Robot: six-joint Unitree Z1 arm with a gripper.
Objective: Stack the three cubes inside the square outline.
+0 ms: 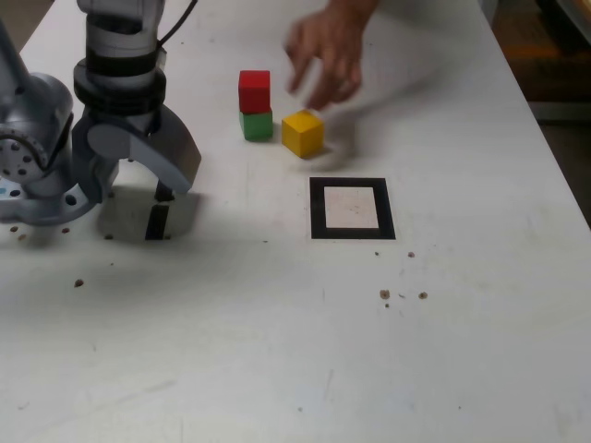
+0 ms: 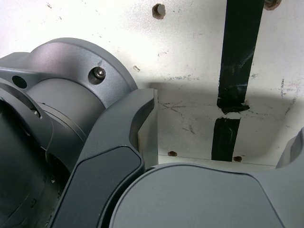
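The robot's hand (image 2: 227, 116) is spread wide with nothing in it, maybe so a cube can fit. The red cube (image 1: 255, 90) sits on the green cube (image 1: 257, 126), near the yellow cube (image 1: 303, 134), all outside the square outline (image 1: 353, 233).

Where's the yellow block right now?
The yellow block sits on the table, just below the person's hand in the exterior view, near the green block.

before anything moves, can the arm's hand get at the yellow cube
Probably not yet: a person's fingers hover right by the yellow cube. The hand itself is open with nothing in it, and nothing sits on the cube, so it looks gettable once they withdraw.
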